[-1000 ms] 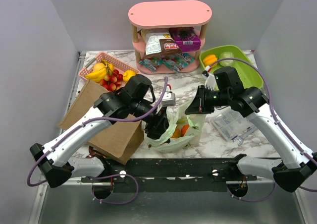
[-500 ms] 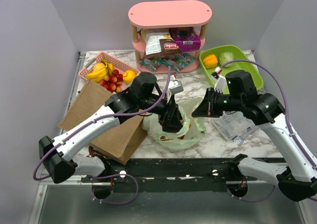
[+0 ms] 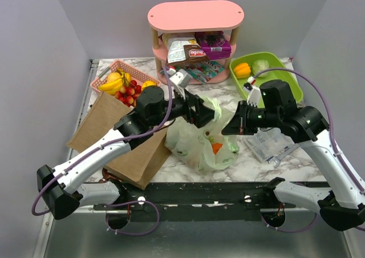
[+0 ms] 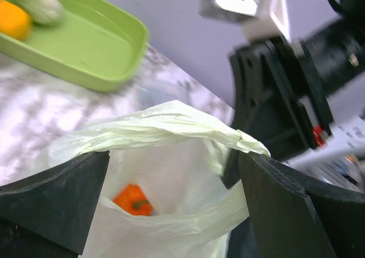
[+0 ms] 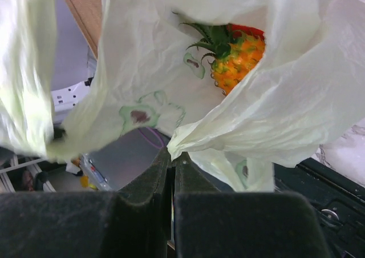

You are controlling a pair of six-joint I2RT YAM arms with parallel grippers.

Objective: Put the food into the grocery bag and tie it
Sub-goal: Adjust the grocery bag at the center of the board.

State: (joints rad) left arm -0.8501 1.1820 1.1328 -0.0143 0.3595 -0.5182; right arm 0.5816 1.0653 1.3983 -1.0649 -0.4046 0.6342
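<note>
Where the top view starts at its left:

1. A stiff brown paper bag lies flat at lower left. Above it sits a pink slatted basket of yellow and red fruit.
2. A pink oval-topped shelf stands at upper centre, holding a white-and-brown snack pack and a purple box.
3. My left gripper is at centre, jaws spread wide. In my wrist view the crinkled rim of the thin translucent pale-green plastic grocery bag crosses the gap, gripped by neither finger.
4. The grocery bag stands at centre on the marble table, below both grippers. Inside it is an orange fruit with a green leafy top.
5. My right gripper is right of centre, fingers pinched together on a fold of the grocery bag.
6. A lime-green plastic tray sits at upper right.
</note>
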